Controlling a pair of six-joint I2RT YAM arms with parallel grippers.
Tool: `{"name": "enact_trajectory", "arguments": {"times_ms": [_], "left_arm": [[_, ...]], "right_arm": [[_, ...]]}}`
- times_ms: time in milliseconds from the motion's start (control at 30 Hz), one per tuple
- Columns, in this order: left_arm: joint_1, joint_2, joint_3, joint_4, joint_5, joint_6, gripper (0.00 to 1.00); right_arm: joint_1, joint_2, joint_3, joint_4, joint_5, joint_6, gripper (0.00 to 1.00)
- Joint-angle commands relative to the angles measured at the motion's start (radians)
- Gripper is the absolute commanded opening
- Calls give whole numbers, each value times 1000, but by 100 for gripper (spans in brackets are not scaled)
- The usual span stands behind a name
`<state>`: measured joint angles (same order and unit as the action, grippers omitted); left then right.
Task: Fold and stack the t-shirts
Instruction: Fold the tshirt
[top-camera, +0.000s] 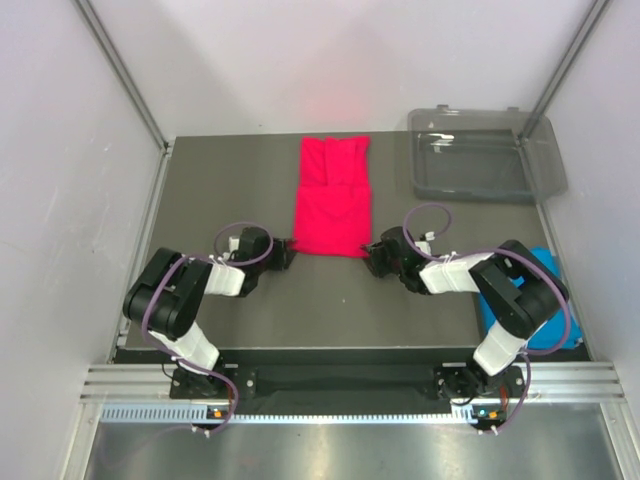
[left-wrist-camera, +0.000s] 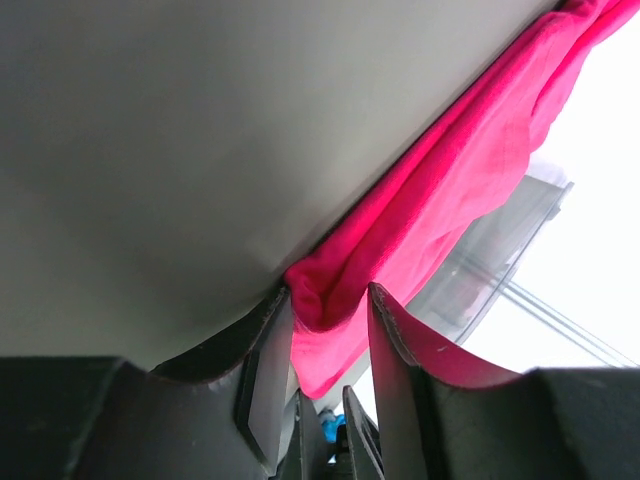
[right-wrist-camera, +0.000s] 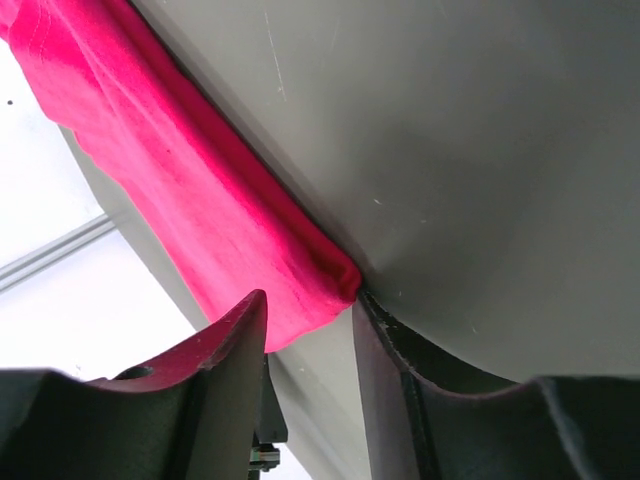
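Observation:
The crimson-pink t-shirt (top-camera: 333, 198) lies folded into a long strip on the dark table, its near edge towards the arms. My left gripper (top-camera: 288, 250) is low at the shirt's near left corner. In the left wrist view its jaws (left-wrist-camera: 328, 290) stand apart with that corner (left-wrist-camera: 330, 290) between them. My right gripper (top-camera: 372, 252) is at the near right corner. Its jaws (right-wrist-camera: 308, 295) are apart astride the folded edge (right-wrist-camera: 330, 275), with a gap beside the cloth. The sky blue t-shirt (top-camera: 548, 262) lies at the right, mostly hidden under the right arm.
A clear grey plastic tray (top-camera: 480, 160) stands at the back right of the table (top-camera: 230, 190). White walls close in the left, right and back. A metal rail (top-camera: 350, 385) runs along the near edge at the arm bases.

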<state>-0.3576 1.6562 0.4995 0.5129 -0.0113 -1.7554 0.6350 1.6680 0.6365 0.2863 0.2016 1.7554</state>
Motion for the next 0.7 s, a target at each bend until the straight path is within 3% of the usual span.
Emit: {"name": "enact_trajectory", "arguments": {"times_ms": [0, 233, 333, 367, 400, 433, 533, 667], "left_arm": [[3, 30, 16, -149, 5, 62, 41], [16, 36, 13, -157, 43, 62, 34], [29, 56, 5, -134, 66, 69, 24], [32, 63, 5, -116, 77, 88, 18], [39, 68, 13, -116, 95, 102, 4], [45, 77, 16, -117, 112, 121, 0], [48, 57, 14, -143, 123, 164, 0], [48, -22, -13, -226, 139, 220, 0]], "right_arm": [[8, 41, 5, -78, 35, -22, 40], [8, 50, 19, -93, 28, -39, 25], [8, 58, 19, -95, 16, -45, 18], [6, 58, 17, -90, 7, -54, 15], [3, 59, 17, -82, -1, -62, 13], [-3, 65, 17, -81, -16, -80, 8], [-20, 70, 23, -55, -62, -144, 0], [-35, 27, 37, -88, -125, -313, 0]]}}
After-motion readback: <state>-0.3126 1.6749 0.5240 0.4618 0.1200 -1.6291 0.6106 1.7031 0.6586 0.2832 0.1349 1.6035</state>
